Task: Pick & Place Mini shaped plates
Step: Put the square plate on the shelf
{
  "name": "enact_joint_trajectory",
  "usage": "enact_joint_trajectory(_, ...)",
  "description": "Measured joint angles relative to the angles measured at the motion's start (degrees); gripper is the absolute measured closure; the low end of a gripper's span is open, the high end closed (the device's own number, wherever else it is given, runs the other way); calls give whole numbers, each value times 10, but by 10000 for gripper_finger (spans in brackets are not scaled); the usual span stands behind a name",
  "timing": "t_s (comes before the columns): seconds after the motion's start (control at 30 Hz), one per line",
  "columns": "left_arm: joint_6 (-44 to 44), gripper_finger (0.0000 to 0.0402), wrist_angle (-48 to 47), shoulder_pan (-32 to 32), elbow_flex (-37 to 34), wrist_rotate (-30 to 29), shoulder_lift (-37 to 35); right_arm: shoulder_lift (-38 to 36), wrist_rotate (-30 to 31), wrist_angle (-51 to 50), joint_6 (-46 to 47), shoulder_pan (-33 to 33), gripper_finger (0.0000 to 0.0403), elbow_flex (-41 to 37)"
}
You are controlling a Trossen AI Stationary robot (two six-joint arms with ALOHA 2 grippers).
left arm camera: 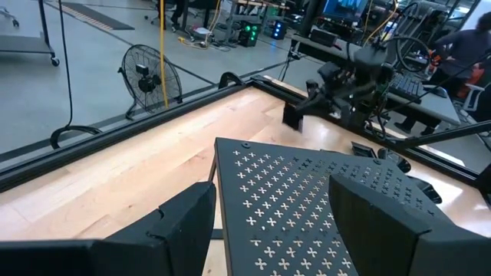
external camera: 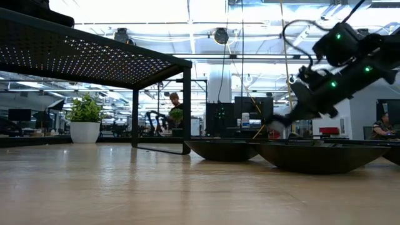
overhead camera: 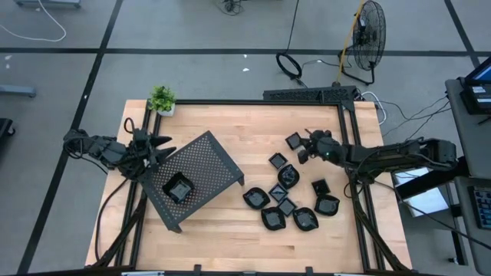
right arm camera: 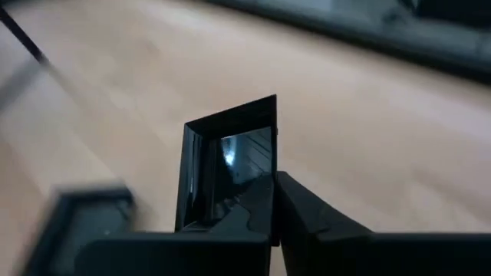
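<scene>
Several small glossy black mini shaped plates (overhead camera: 285, 192) lie bottoms down on the wooden table right of centre. One more plate (overhead camera: 179, 188) sits on the dark perforated tray (overhead camera: 211, 157). My right gripper (overhead camera: 305, 146) reaches in from the table's right and is shut on a square plate (right arm camera: 230, 157), also seen in the left wrist view (left arm camera: 293, 115). My left gripper (overhead camera: 163, 146) stands open at the tray's far left corner, its fingers (left arm camera: 184, 226) holding nothing. My right gripper pinches one side rim (right arm camera: 249, 192) of the square plate between its two fingers (right arm camera: 307, 222). The fingers come from the table's right, slanting down. The plate sticks out beyond the fingertips, tilted on edge, and looks lifted clear of the wood.
A small potted plant (overhead camera: 162, 99) stands at the table's far left corner. A dark rail frame (overhead camera: 253, 103) runs around the table. The tray stands on legs (external camera: 186, 106) above the table. Bare wood lies between the tray and the plates.
</scene>
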Motion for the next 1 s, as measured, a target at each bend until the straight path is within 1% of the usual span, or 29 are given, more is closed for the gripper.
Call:
enact_joint_trajectory(0.07, 0, 146, 0, 0, 0, 0, 0, 0, -16, 61, -20, 0, 402, 0)
enact_joint_trajectory(0.13, 0, 147, 0, 0, 0, 0, 0, 0, -50, 137, -36, 0, 402, 0)
enact_joint_trajectory(0.3, 0, 146, 0, 0, 0, 0, 0, 2, -187, 326, -41, 2, 402, 2)
enact_joint_trajectory(0.37, 0, 146, 0, 0, 0, 0, 0, 8, -229, 366, -43, 12, 402, 14)
enact_joint_trajectory(0.4, 0, 146, 0, 0, 0, 0, 0, 12, -239, 372, -48, 21, 402, 26)
enact_joint_trajectory(0.53, 0, 146, 0, 0, 0, 0, 0, 47, -236, 337, -97, 70, 402, 99)
enact_joint_trajectory(0.7, 0, 146, 0, 0, 0, 0, 0, 151, -238, 258, -151, 115, 403, 239)
enact_joint_trajectory(0.8, 0, 146, 0, 0, 0, 0, 0, 228, -240, 204, -171, 123, 403, 332)
enact_joint_trajectory(0.93, 0, 146, 0, 0, 0, 0, 0, 328, -266, 163, -190, 125, 403, 441)
enact_joint_trajectory(1.0, 0, 146, 0, 0, 0, 0, 0, 369, -267, 143, -200, 124, 403, 488)
